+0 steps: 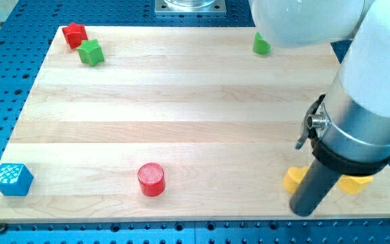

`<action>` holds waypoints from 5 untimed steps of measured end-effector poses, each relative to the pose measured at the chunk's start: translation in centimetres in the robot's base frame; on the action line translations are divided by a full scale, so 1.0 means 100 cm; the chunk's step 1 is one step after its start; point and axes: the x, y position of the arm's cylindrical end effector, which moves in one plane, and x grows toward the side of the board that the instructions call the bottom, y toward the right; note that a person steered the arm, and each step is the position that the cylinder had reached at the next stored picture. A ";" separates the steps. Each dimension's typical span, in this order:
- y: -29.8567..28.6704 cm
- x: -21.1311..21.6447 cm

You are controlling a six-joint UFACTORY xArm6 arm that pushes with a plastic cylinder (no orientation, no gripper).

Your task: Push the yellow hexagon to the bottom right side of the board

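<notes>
Two yellow pieces show low at the view's right, on either side of my rod. One yellow block [292, 179] is just left of the rod and the other yellow block [355, 184] is just right of it. The rod and the arm hide their middles, so I cannot tell which is the hexagon, or whether they touch. My tip [304, 212] is at the board's bottom edge, just below and between the two yellow pieces and close against the left one.
A red cylinder [151, 179] stands at the bottom centre-left. A blue cube [13, 179] sits on the board's bottom-left edge. A red star [74, 34] and a green star [91, 52] lie at the top left. A green block [261, 45] lies at the top right, partly under the arm.
</notes>
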 end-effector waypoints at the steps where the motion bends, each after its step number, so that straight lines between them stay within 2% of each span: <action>1: 0.001 -0.017; 3: 0.026 -0.027; 5: 0.024 -0.034</action>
